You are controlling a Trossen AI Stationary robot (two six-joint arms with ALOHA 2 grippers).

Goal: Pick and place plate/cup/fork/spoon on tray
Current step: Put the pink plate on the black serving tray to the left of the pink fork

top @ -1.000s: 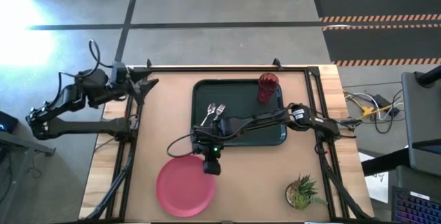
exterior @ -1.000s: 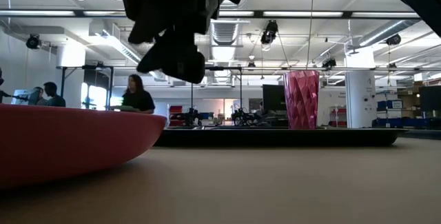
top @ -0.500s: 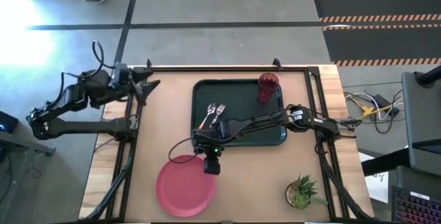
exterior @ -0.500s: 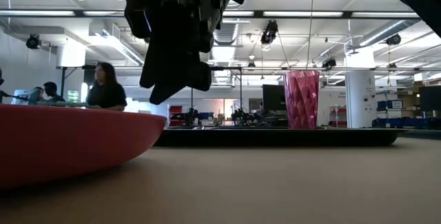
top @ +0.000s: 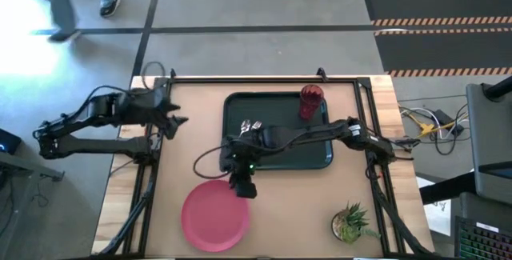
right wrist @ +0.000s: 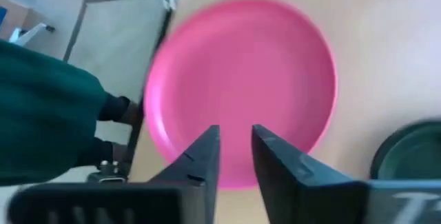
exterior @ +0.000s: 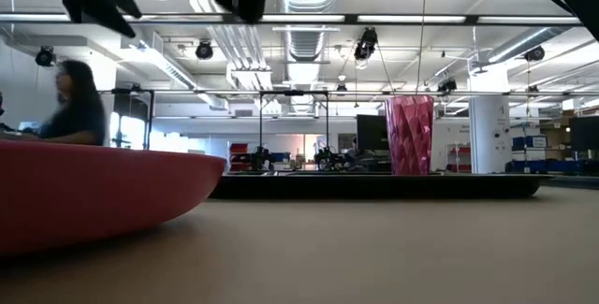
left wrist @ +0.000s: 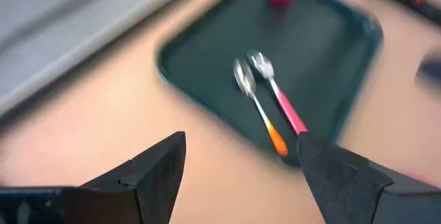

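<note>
Below my right jaws (right wrist: 233, 156), narrowed to a slit, lies the plate (top: 214, 215), off the tray (top: 320, 158). I'd widen first, then take its near rim squarely. Left jaws (left wrist: 238, 176) gape wide, facing fork (left wrist: 277, 97) and spoon (left wrist: 256, 104).

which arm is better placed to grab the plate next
Likely the right. The right gripper hovers at the plate's rim nearest the tray, fingers a little apart, and its wrist view looks straight at the plate. The left gripper, open, sits by the table's left edge, farther from the plate.
</note>
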